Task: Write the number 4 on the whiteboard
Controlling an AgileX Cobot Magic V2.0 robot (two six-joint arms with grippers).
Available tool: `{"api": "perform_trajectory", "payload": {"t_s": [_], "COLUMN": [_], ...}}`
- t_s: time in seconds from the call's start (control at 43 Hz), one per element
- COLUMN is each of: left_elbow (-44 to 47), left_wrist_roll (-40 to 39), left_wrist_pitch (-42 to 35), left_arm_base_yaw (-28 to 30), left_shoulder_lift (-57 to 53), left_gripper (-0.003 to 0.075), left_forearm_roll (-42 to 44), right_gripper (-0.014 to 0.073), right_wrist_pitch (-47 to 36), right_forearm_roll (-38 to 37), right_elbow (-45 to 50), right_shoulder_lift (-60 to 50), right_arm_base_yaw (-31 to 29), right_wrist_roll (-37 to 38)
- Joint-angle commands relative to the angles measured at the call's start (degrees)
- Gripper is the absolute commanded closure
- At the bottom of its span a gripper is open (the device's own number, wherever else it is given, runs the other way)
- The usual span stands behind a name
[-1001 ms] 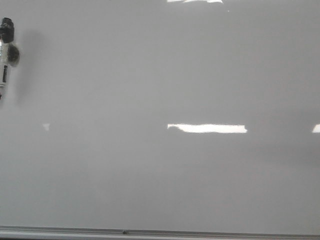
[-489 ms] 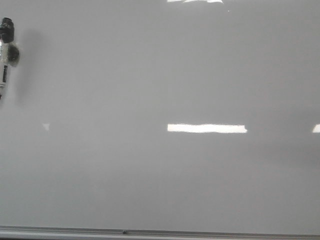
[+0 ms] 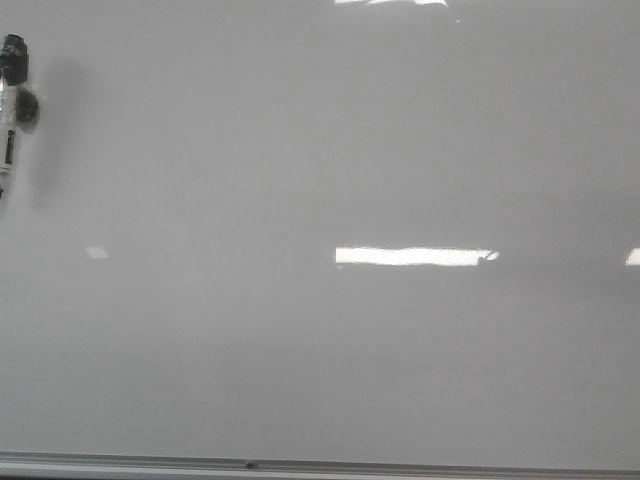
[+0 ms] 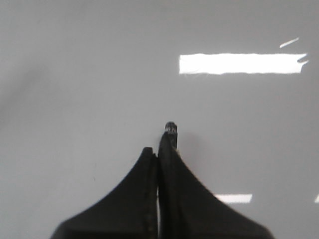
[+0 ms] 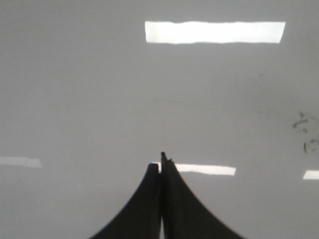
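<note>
Nothing of yours has moved; only a glare patch shifted on the whiteboard (image 3: 300, 150). Your left gripper (image 4: 158, 152) is closed in front of a small dark object (image 4: 171, 130); your right gripper (image 5: 160, 168) is closed. A marker (image 3: 10, 110) lies far left.

Black-capped white marker (image 3: 10, 110) cut off by frame edge; small dark tip (image 4: 171, 130) past left gripper (image 4: 157, 155) fingertips, rest hidden; faint grey smudges (image 5: 305, 130) illegible.

Only tiny shifts in the bright light spots on the whiteboard (image 3: 320, 150): small left spot (image 3: 96, 252) now a soft blob, no longer a little triangle, and long middle bar (image 3: 415, 256) now nicked at its right end.
</note>
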Motion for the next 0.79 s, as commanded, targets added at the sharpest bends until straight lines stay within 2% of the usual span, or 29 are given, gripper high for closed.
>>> {"api": "perform_trajectory", "payload": {"t_s": [0.0,0.163,0.419,0.768], "left_elbow": [-6.3,-15.3,-29.2,-37.2], "left_wrist_roll": [-0.4,-0.4,-0.4,-0.4], "left_wrist_pitch": [-3.8,1.5,11.2,25.4], "left_arm_base_yaw": [-0.1,-0.1,-0.1,-0.1], "left_shoulder_lift": [-0.4,2.1,11.3,25.1], "left_gripper": [0.0741,0.0741,0.0741,0.0741], "left_forearm_roll": [-0.6,-0.6,-0.6,-0.6], "right_gripper": [0.0663,0.0663,0.0663,0.0663], "right_wrist_pitch": [-0.1,8.6,17.8,30.5], "right_forearm_roll": [0.0,0.0,0.0,0.0], "right_elbow": [-6.8,-15.2,-29.3,-42.0], "right_shoulder_lift": [-0.5,3.1,15.6,33.4], "right_arm_base_yaw": [0.0,0.0,0.0,0.0], "right_wrist_roll": [0.0,0.0,-0.4,-0.4]}}
